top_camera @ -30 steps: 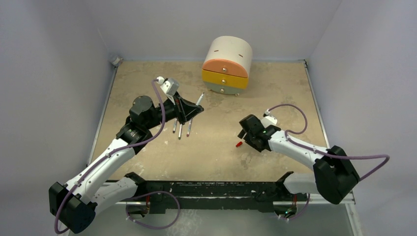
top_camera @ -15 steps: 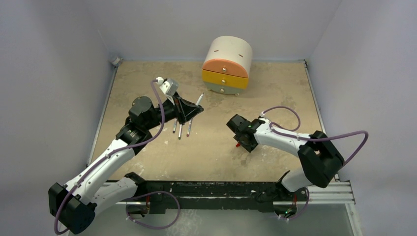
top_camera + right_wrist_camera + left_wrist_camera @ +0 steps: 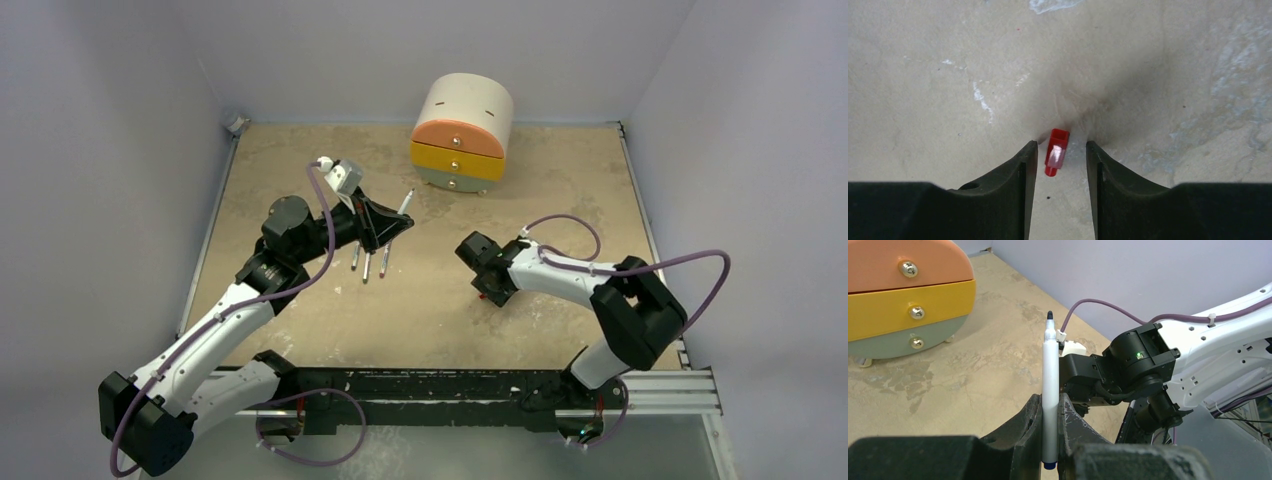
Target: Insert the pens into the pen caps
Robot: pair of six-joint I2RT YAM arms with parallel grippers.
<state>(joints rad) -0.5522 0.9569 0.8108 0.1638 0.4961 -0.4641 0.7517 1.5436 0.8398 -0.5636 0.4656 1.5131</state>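
The right gripper [image 3: 1062,145] has moved over the stubby red plastic cap [image 3: 1056,152] on the tabletop [image 3: 948,75], jaws narrowing astride it, not yet touching; the left gripper [image 3: 1050,407] still pinches a grey-white marker pen [image 3: 1050,370] upright, awaiting capping.

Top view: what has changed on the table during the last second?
The right arm swung left, and the right gripper came over the red cap, its jaws open on either side of it, not touching. The left gripper still holds one pen; the three loose pens and the drawer box did not move.
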